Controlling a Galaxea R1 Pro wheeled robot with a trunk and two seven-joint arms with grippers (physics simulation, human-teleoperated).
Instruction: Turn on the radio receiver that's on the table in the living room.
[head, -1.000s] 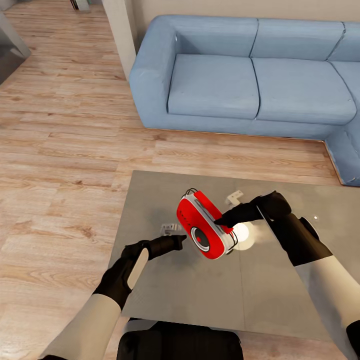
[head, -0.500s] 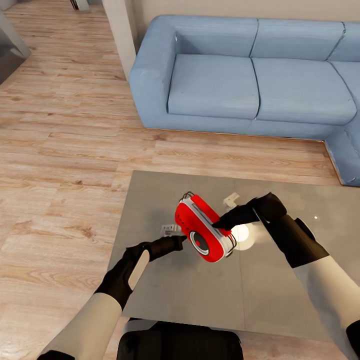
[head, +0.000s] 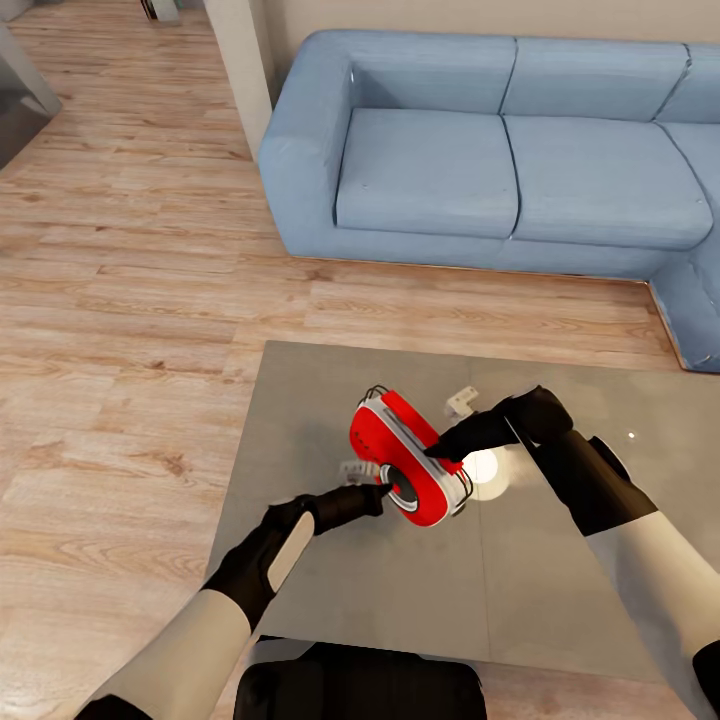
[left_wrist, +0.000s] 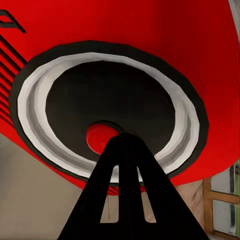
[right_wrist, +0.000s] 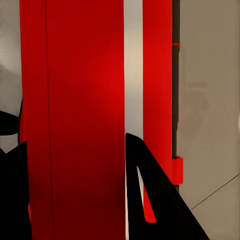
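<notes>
while right fingers (head: 447, 447) clamp the tilted red radio (head: 410, 462), closed left fingers (head: 372, 493) touch its dial (left_wrist: 112, 112).

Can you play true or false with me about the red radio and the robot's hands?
1. The radio receiver is red with white trim. True.
2. The right gripper holds the radio tilted above the table. True.
3. The left gripper is far from the radio. False: its shut jaws reach the round dial on the radio's face.
4. The sofa behind the table is green. False: it is blue.
5. The floor is light wood planks. True.
</notes>
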